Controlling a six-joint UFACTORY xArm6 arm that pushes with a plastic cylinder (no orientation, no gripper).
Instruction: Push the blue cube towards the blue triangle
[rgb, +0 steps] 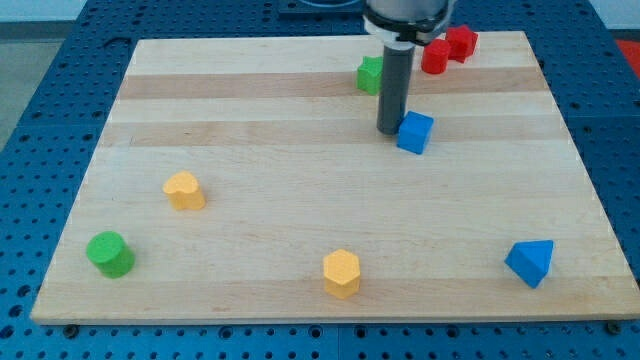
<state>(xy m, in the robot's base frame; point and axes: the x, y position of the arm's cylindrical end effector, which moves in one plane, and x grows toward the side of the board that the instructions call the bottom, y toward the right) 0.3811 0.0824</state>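
Note:
The blue cube (415, 132) sits on the wooden board right of centre, toward the view's top. My tip (389, 130) stands at the cube's left side, touching or nearly touching it. The blue triangle (530, 262) lies near the board's bottom right corner, well below and to the right of the cube.
A green block (371, 75) sits just behind the rod. Two red blocks (447, 49) lie at the top edge. A yellow block (184, 190) and a green cylinder (109, 254) are on the left. A yellow hexagonal block (341, 273) is at bottom centre.

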